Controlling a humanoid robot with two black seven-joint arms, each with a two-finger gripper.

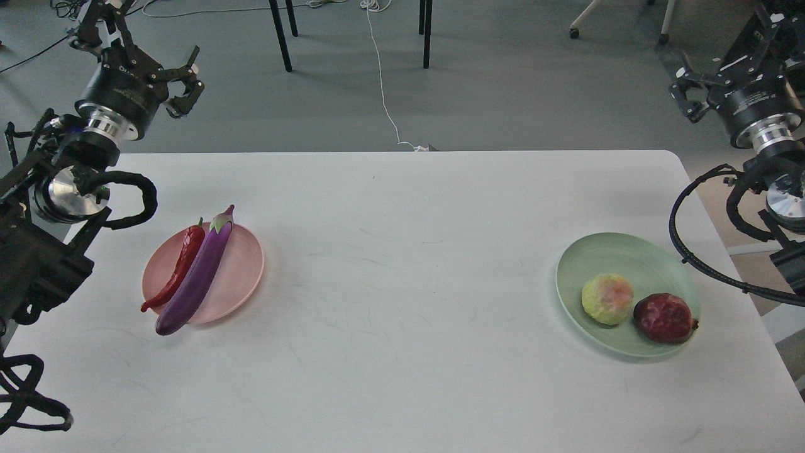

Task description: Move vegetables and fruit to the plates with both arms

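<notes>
**Both plates filled, both arms raised**

The left gripper (182, 85) hangs with fingers spread, grasping nothing; the right gripper (688, 94) likewise. One eggplant (196, 277) and one chili (179, 269) lie side by side on the pink plate (242, 267), stems pointing away. One pomegranate (665, 318) and one yellow-green fruit (607, 299) touch on the green plate (629, 258), across the counter (402, 251).

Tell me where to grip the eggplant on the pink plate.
Grip the eggplant mid-body from above, pincer fingers across its width on its open right side. The chili lies along its left side, and both ends overhang the pink plate.
</notes>
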